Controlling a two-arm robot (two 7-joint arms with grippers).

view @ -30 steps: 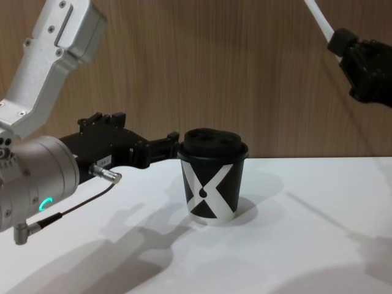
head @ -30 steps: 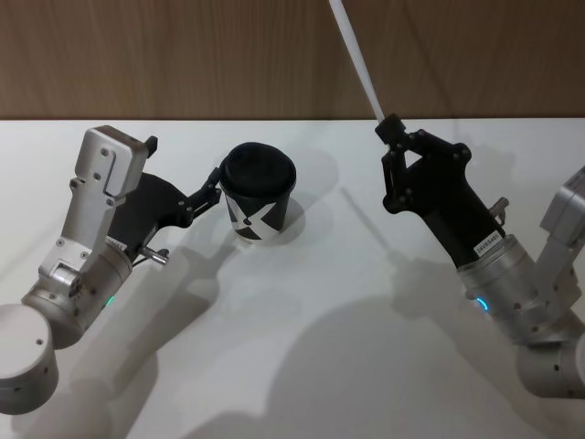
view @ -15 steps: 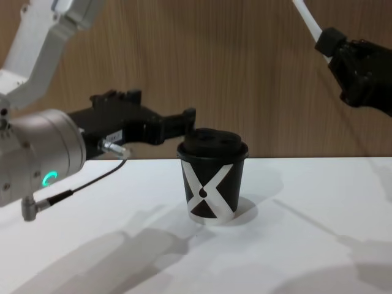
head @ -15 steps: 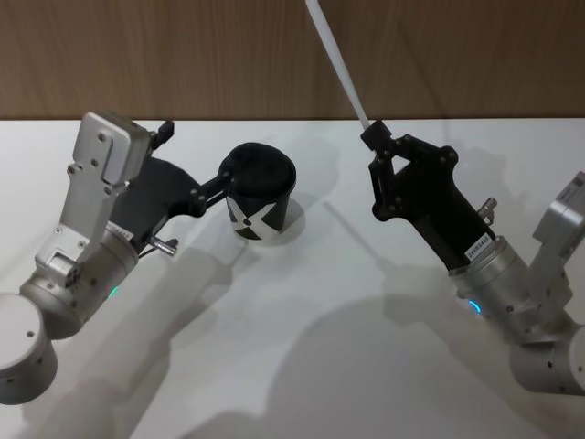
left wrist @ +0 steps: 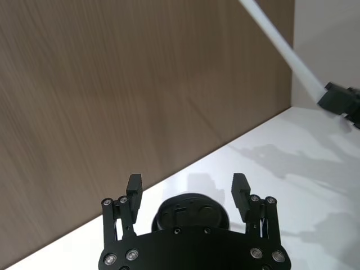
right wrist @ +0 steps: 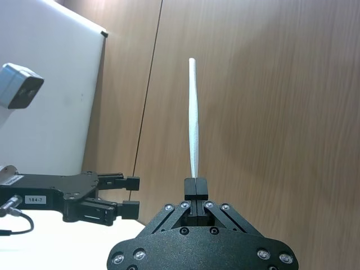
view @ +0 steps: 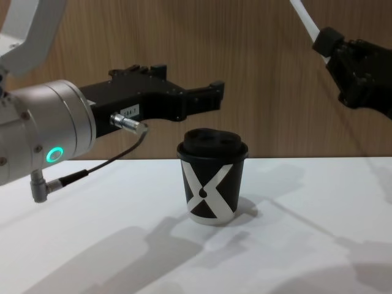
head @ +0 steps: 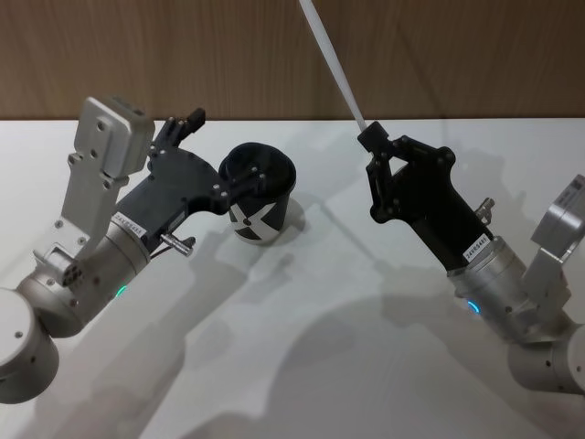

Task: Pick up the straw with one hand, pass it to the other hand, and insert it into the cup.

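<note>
I'm watching my left claw (left wrist: pixel 187 187) coming up off the cup (view: pixel 211 184). A second ago its fingers were down at the rim, and now they're hanging above the domed lid with clear air under them. The fingers are spread wide and gripping nothing. The cup is sitting just below them, upright with its lid on, and nothing is touching it.

Over on the other side, my right claw (head: pixel 366 137) is pinching the bottom end of the straw (head: pixel 333 64). The straw is sticking straight out past the fingertips, slanting up toward the wall. That claw has been drifting in toward the cup, though it's still well apart from it and higher than the lid.

I'm reading this as the handover setting up. The straw hasn't been passed yet, and the left claw lifting clear with open fingers looks like it's getting ready to receive. The long free stretch of straw beyond the right fingertips is the obvious place to take it. I can't tell whether the lid has an opening ready for it.

The table (view: pixel 306 245) under both claws is smooth and white, and it's catching soft shadows from the arms. The black cable (view: pixel 92 171) is looping down behind the left claw, beside the glowing green ring (view: pixel 54 154). Behind everything a wood-panel wall (head: pixel 137 55) is closing off the room, with a white section (left wrist: pixel 326 45) off to one side.
</note>
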